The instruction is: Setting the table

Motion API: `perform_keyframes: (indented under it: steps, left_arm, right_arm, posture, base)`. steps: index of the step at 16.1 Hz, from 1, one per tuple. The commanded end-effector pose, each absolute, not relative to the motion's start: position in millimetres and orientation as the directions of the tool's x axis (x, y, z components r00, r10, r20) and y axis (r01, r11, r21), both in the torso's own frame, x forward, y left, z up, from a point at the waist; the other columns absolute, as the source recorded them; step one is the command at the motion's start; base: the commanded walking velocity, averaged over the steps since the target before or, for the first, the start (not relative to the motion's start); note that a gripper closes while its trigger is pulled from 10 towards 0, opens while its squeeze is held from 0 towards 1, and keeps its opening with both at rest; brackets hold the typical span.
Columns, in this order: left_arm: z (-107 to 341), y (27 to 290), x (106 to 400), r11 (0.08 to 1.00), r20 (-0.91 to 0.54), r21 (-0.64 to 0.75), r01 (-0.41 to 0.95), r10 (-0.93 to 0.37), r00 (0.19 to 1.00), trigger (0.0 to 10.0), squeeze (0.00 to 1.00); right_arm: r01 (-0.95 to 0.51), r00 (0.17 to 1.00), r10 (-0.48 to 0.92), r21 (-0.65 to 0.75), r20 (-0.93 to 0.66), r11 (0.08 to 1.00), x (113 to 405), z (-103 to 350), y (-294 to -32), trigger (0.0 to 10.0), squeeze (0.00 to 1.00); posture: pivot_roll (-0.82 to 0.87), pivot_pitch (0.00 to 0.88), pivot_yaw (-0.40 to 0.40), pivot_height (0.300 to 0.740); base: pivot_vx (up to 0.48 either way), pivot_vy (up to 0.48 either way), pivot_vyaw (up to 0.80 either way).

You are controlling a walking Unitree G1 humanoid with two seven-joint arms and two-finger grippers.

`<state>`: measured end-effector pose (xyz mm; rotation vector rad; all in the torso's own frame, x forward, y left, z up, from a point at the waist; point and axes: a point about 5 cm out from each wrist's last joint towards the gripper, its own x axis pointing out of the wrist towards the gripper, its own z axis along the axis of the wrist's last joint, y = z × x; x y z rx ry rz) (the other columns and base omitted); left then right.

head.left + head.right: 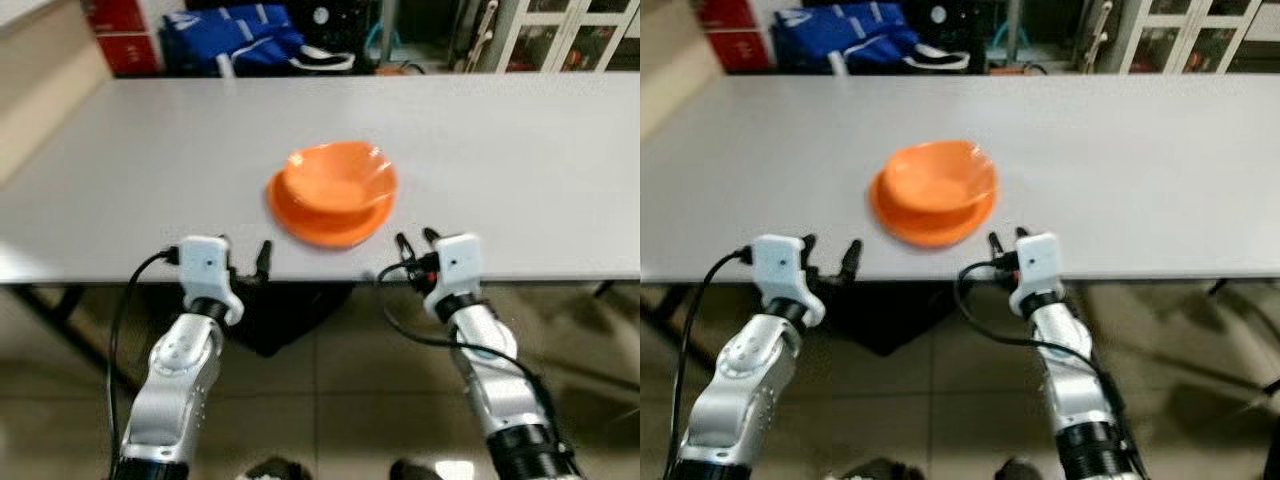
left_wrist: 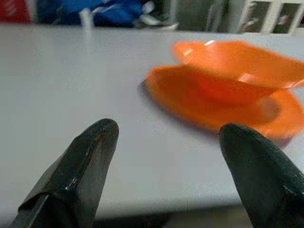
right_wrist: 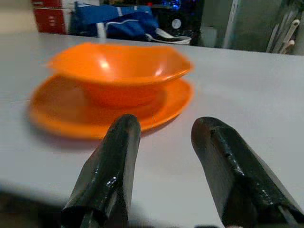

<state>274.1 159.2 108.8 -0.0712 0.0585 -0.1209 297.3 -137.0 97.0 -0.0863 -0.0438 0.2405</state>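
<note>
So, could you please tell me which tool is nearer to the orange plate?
Right, by a small margin. The right tool sits at the table edge just off the orange plate's near right rim; the left tool sits at the edge off its near left.

Wide bare worktop [image 1: 520,170] lies on either side of the orange bowl [image 1: 340,175] stacked on its plate [image 1: 325,225], the sole obstacle near the front edge.

**Bowl on plate, near table's front edge**

Bowl [image 1: 340,175] on plate [image 1: 325,225], both on table [image 1: 520,160], near its front edge. Left gripper [image 1: 245,258] at that edge, left of plate; right gripper [image 1: 417,242] to its right. Bags [image 1: 235,40] behind table.
</note>
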Motion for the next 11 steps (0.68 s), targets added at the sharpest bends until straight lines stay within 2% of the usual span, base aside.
perform_keyframes:
  steps: [1,3,5,8,11]
  left_arm:
    - [97,172,272,0.993,-0.109,-0.112,0.040,-0.053,0.993,10.0,0.00]
    - [89,186,270,0.990,-0.145,-0.133,-0.037,0.018,0.989,10.0,0.00]
    - [90,179,273,0.992,-0.152,-0.124,0.010,-0.029,0.988,10.0,0.00]
    - [98,173,283,0.996,-0.110,-0.017,0.083,-0.084,0.990,10.0,0.00]
    - [99,167,288,0.996,-0.100,-0.027,0.088,-0.090,0.991,10.0,0.00]
  right_arm:
    - [-0.221,0.975,0.222,-0.052,0.016,0.974,296,92,-144,10.0,0.00]
    - [-0.206,0.979,0.206,-0.005,0.001,0.979,297,86,-146,10.0,0.00]
    - [-0.208,0.978,0.209,-0.019,0.008,0.978,298,86,-143,10.0,0.00]
    - [-0.191,0.982,0.191,-0.033,0.001,0.981,295,83,-146,10.0,0.00]
    - [-0.225,0.974,0.225,-0.062,-0.008,0.972,287,79,-146,10.0,0.00]
  posture:
    - [-0.17,0.000,0.067,0.740]
    - [-0.17,0.000,0.080,0.740]
    - [-0.18,0.000,0.098,0.740]
    - [-0.20,0.000,0.111,0.740]
    - [-0.21,0.000,0.105,0.740]
  base:
    - [-0.319,0.364,0.00]
    - [-0.313,0.368,0.00]
    - [-0.302,0.377,0.00]
    - [-0.189,0.404,0.00]
    - [0.000,0.000,0.00]
